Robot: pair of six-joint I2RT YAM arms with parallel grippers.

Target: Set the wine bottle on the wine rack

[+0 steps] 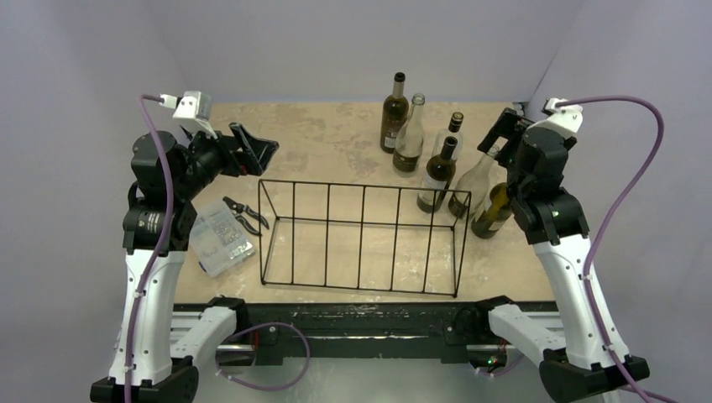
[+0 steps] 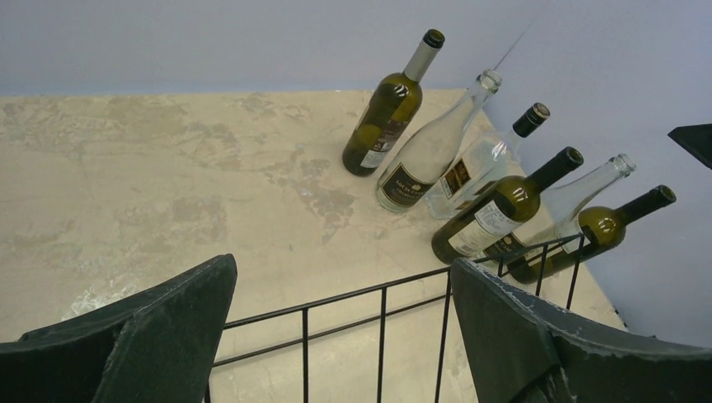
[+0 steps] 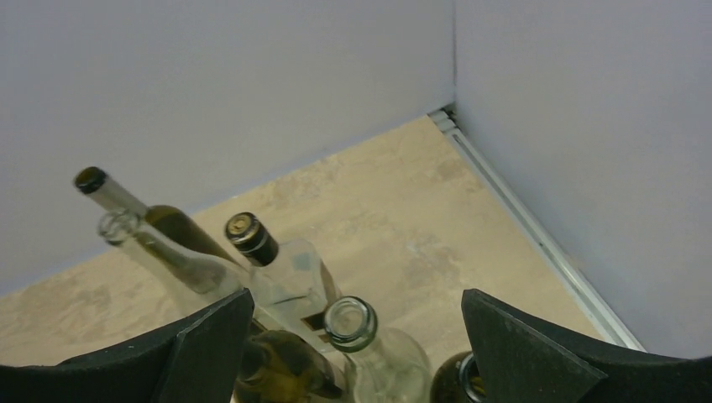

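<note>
Standing behind the right end of the wine rack [image 1: 363,220], six wine bottles [image 1: 437,178] are grouped on the surface [image 1: 319,134]; the jaws of the left arm [image 1: 159,180] and right arm [image 1: 550,206] are spread wide.

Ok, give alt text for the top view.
A long black wire wine rack stands bottle-free, six upright glass wine bottles clustered behind its right end. Open left gripper hovers near a clear plastic box and black pliers; open right gripper above the bottles.

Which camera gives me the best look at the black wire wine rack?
Top external: the whole wine rack shows, empty, every side in frame. Left wrist catches only a stretch of the wine rack, two rails and some bars; right wrist shows none of it.
</note>
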